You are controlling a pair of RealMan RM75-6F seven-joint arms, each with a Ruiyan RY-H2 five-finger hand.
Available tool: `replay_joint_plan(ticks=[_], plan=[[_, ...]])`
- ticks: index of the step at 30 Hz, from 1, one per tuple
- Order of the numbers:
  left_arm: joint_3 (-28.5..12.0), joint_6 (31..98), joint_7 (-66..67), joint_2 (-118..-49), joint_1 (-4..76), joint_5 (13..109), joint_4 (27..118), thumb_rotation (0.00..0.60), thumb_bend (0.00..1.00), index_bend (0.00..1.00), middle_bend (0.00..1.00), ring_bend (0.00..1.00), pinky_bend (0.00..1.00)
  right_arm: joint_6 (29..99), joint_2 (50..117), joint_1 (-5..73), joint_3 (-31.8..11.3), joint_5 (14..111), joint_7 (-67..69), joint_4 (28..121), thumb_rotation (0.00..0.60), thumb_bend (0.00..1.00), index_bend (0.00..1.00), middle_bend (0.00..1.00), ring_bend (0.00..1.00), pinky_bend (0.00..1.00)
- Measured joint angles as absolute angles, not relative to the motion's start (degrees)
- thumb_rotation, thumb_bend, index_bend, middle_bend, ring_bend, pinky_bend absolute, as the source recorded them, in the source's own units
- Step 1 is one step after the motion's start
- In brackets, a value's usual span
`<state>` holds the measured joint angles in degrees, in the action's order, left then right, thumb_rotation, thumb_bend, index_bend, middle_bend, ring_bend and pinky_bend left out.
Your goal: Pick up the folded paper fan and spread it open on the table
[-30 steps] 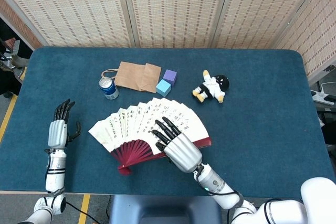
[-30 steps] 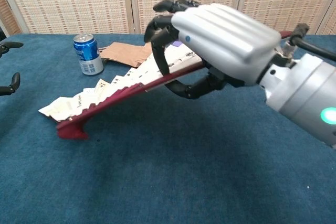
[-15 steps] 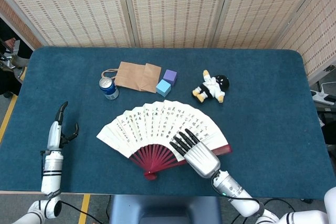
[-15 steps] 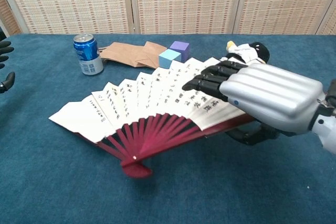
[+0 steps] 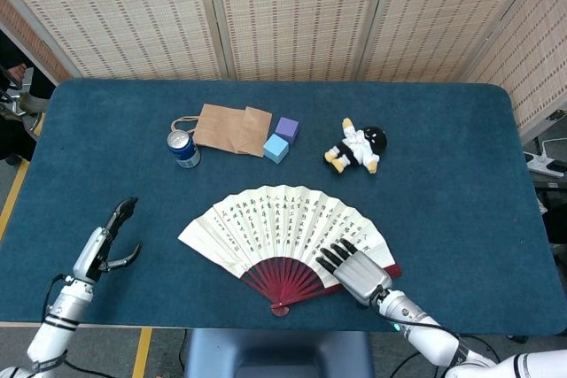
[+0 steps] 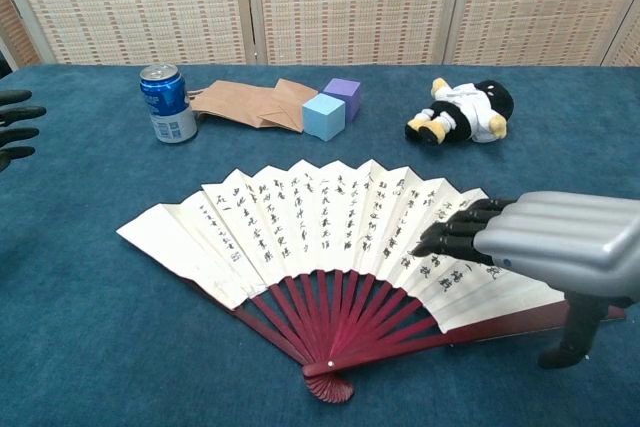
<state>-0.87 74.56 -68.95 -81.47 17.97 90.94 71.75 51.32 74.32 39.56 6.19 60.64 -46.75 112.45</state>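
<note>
The paper fan (image 5: 288,223) lies spread wide on the blue table (image 5: 461,165), white leaf with black writing and red ribs (image 6: 340,322) meeting at the front. My right hand (image 5: 359,273) lies over the fan's right end. Its straight fingers (image 6: 455,237) stretch flat across the leaf. Its thumb (image 6: 565,332) points down to the cloth in front of the red guard stick, not clamped on it. My left hand (image 5: 108,243) hovers at the table's left front, fingers apart and holding nothing; only its fingertips (image 6: 15,127) show in the chest view.
Behind the fan stand a blue soda can (image 5: 184,149), a flat brown paper bag (image 5: 232,128), a light blue cube (image 5: 275,148) and a purple cube (image 5: 286,128). A small plush doll (image 5: 357,148) lies at the back right.
The fan has come down from tilted to flat on the table and slid right and nearer. The right hand pulled back with it and its thumb left the guard. The left hand drew back toward the front left.
</note>
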Motion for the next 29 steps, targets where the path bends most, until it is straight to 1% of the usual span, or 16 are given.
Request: replay_joint_plan(ticks=[1,4,8,11,14,16,18,19,20,21,23,25,29], plan=[[-0.17,75.27,-68.77,-80.71,17.59,91.65,72.60,0.600,0.42,0.00,0.00,0.00,0.04,50.30,73.75,40.12,5.77,59.48,-45.82,112.79,0.600,0.00,0.00,0.00,0.00,0.00],[0.16,75.94,-67.78,-80.18,17.13,91.89,73.05,0.600,0.41,0.00,0.00,0.00,0.04,49.98,72.57,40.85,4.77,58.88,-43.59,113.55,0.600,0.00,0.00,0.00,0.00,0.00],[-0.02,77.28,-63.25,-80.19,16.50,91.74,72.44,0.600,0.41,0.00,0.00,0.00,0.03,53.12,71.11,39.18,3.84,62.15,-39.34,114.64,0.600,0.00,0.00,0.00,0.00,0.00],[-0.27,78.64,-53.99,-81.47,15.66,91.46,69.09,0.600,0.41,0.00,0.00,0.00,0.02,60.37,69.49,34.76,4.52,67.37,-35.98,114.49,0.600,0.00,0.00,0.00,0.00,0.00],[-0.69,80.89,-40.55,-83.11,14.68,91.31,65.24,0.600,0.41,0.02,0.00,0.00,0.02,70.63,68.50,28.02,5.86,72.22,-31.08,112.54,0.600,0.01,0.00,0.00,0.00,0.00],[-0.99,83.56,-30.94,-84.01,13.88,91.55,63.08,0.600,0.41,0.03,0.00,0.00,0.02,78.22,68.30,22.43,6.65,74.83,-26.63,109.84,0.600,0.03,0.00,0.00,0.00,0.00],[-1.15,87.10,-22.99,-84.41,12.98,92.17,61.68,0.600,0.41,0.06,0.04,0.00,0.02,84.78,68.39,16.71,7.23,76.84,-21.30,105.82,0.600,0.04,0.00,0.00,0.00,0.00],[-1.18,88.82,-20.32,-84.37,12.59,92.57,61.37,0.600,0.41,0.10,0.08,0.00,0.02,86.85,68.40,14.63,7.42,77.55,-18.98,103.86,0.600,0.04,0.00,0.00,0.00,0.00],[-1.17,90.52,-18.04,-84.18,12.19,93.03,61.23,0.600,0.41,0.12,0.10,0.00,0.02,88.40,68.32,12.99,7.57,78.26,-16.74,101.94,0.600,0.04,0.00,0.00,0.00,0.00],[-1.14,92.54,-15.50,-83.69,11.71,93.68,61.29,0.600,0.41,0.12,0.09,0.00,0.02,89.70,68.12,11.49,7.64,79.22,-13.94,99.69,0.600,0.04,0.00,0.00,0.00,0.00],[-1.06,94.32,-12.46,-82.63,11.22,94.36,61.92,0.600,0.41,0.09,0.05,0.00,0.02,90.62,67.81,10.23,7.48,80.40,-10.50,97.51,0.600,0.04,0.00,0.00,0.00,0.00],[-0.90,94.54,-9.66,-81.41,10.88,94.87,63.57,0.600,0.41,0.07,0.03,0.00,0.02,91.40,67.56,9.25,6.90,81.47,-7.95,95.83,0.600,0.04,0.00,0.00,0.00,0.00],[-0.34,93.25,-6.22,-79.55,10.52,95.19,66.67,0.600,0.41,0.07,0.03,0.00,0.02,92.44,67.70,7.88,4.65,82.53,-6.36,92.80,0.600,0.04,0.00,0.00,0.00,0.00]])
